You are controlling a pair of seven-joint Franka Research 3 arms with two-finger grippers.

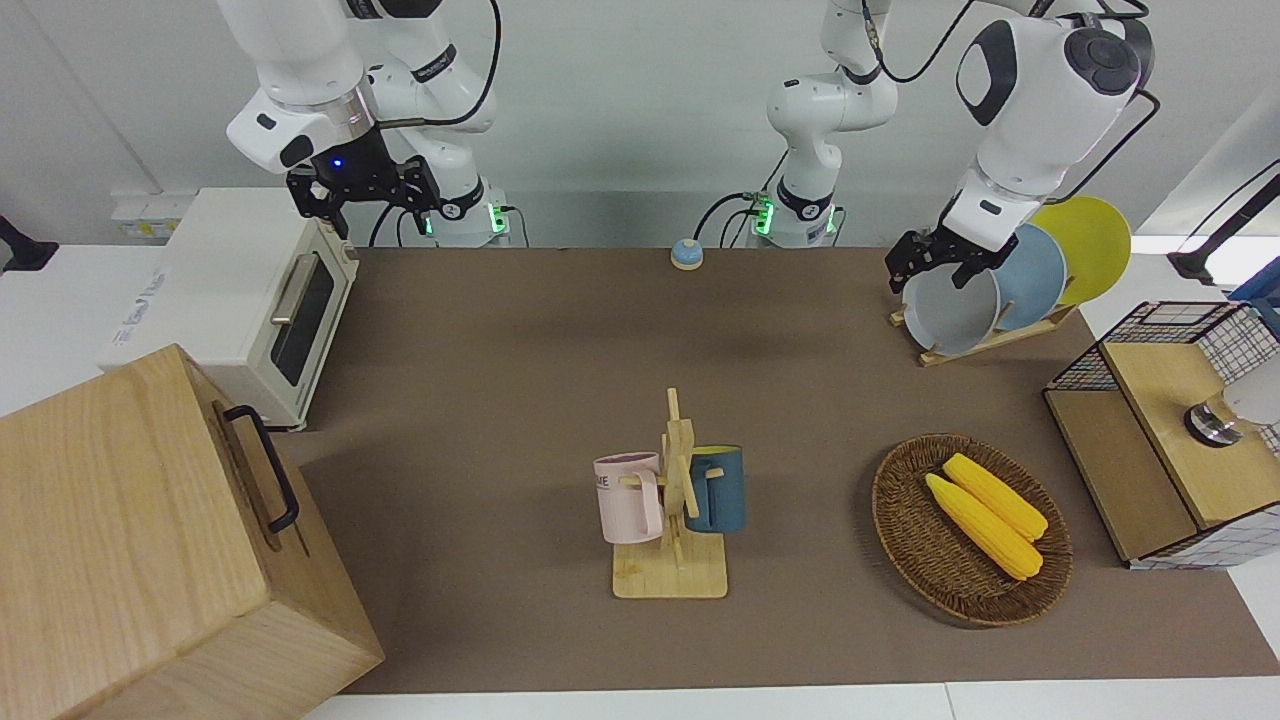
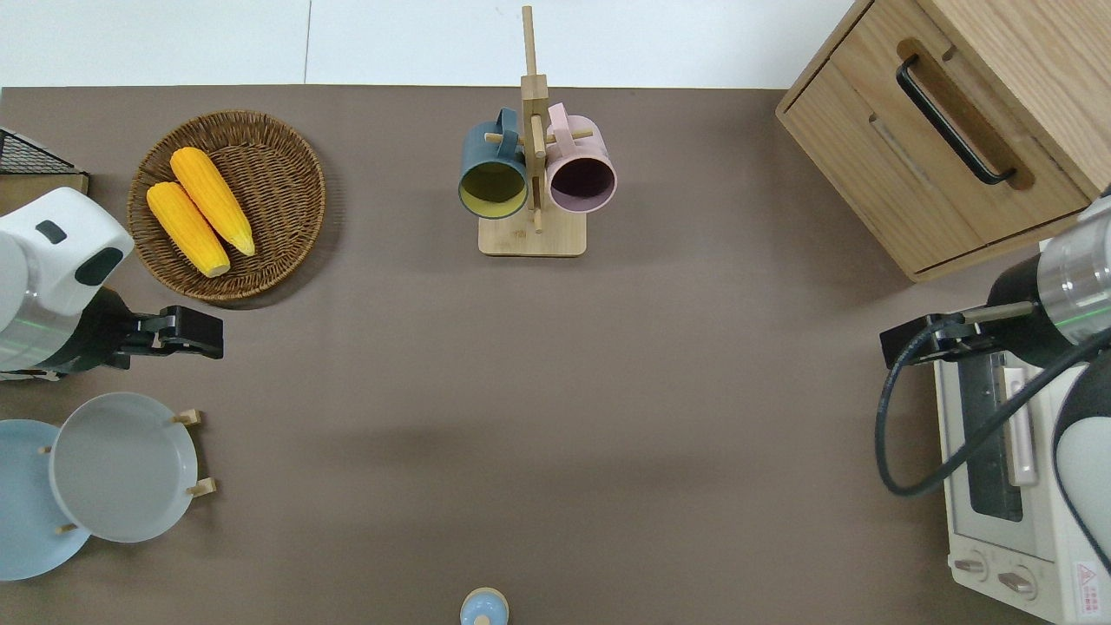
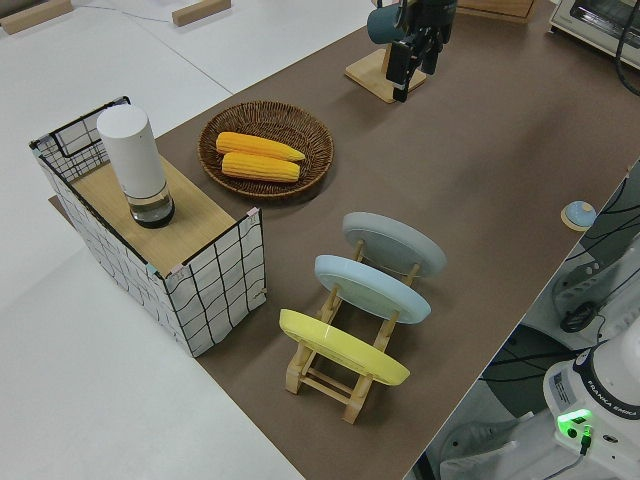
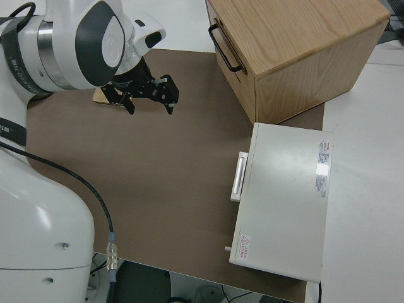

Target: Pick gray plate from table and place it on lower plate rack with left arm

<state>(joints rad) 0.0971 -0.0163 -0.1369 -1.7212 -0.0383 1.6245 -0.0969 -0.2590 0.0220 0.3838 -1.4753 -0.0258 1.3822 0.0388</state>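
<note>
wall (image 1: pixel 620 90): plain white | surround (image 2: pixel 417 39): white surfaces (seamed panels) | light: even, soft shadows

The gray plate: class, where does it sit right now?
The gray plate stands in the lower plate rack beside the blue plate, at the left arm's table end.

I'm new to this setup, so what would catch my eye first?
Three plates stand in the lower plate rack at the left arm's end of the table: the gray plate, a sky-blue plate and a yellow plate. The left gripper is over bare mat beside the corn basket.
</note>
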